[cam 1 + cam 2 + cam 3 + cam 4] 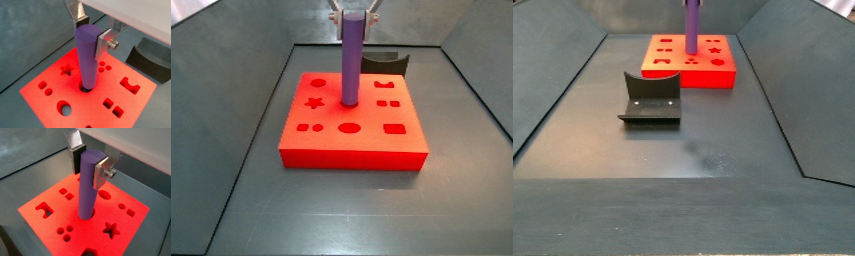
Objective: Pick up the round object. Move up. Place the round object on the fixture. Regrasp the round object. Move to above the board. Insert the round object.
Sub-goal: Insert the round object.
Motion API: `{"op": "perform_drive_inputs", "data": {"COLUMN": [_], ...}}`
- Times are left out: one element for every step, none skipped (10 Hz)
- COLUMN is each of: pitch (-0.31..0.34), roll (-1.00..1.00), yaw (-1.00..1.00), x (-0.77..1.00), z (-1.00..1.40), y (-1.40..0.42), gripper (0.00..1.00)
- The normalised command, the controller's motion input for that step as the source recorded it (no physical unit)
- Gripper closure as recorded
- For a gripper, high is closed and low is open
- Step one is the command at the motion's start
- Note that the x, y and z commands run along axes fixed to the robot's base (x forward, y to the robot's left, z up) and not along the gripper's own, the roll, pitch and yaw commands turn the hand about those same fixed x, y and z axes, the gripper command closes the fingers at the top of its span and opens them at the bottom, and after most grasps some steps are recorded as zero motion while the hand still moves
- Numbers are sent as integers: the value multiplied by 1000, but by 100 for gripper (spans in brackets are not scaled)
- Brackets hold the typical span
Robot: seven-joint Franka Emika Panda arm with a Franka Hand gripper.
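Observation:
The round object (87, 60) is a slim purple peg held upright just above the red-orange board (73, 92). Its lower end is just over a round hole near the board's middle in both wrist views. My gripper (91, 32) is at the peg's top end, with a finger pressed against each side, shut on it. In a wrist view the peg (89, 188) rises from just above the board (60, 208) up into the gripper (89, 164). In a side view the peg (350, 65) hangs straight under the gripper (354, 14). The dark fixture (651, 100) stands apart on the floor.
The board (365, 112) carries star, circle, oval and square cut-outs around the peg. The fixture (385, 63) sits close behind the board in that side view. Grey sloping walls enclose the floor (700, 150) on all sides.

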Motion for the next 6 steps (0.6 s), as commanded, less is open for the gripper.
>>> {"op": "perform_drive_inputs", "data": {"pitch": [-204,-164,-43,0,46,74], "roll": [0,-24,-46,-11,0,0], "yaw": [94,83,29,0,0,0], "x": [-217,-149,0,74,171,220], "z": [-346,-377,-489,-609,-643,-677], "y": [-131,-83,-3,0,0,0], "gripper": [100,100,100,100,100,100]}}
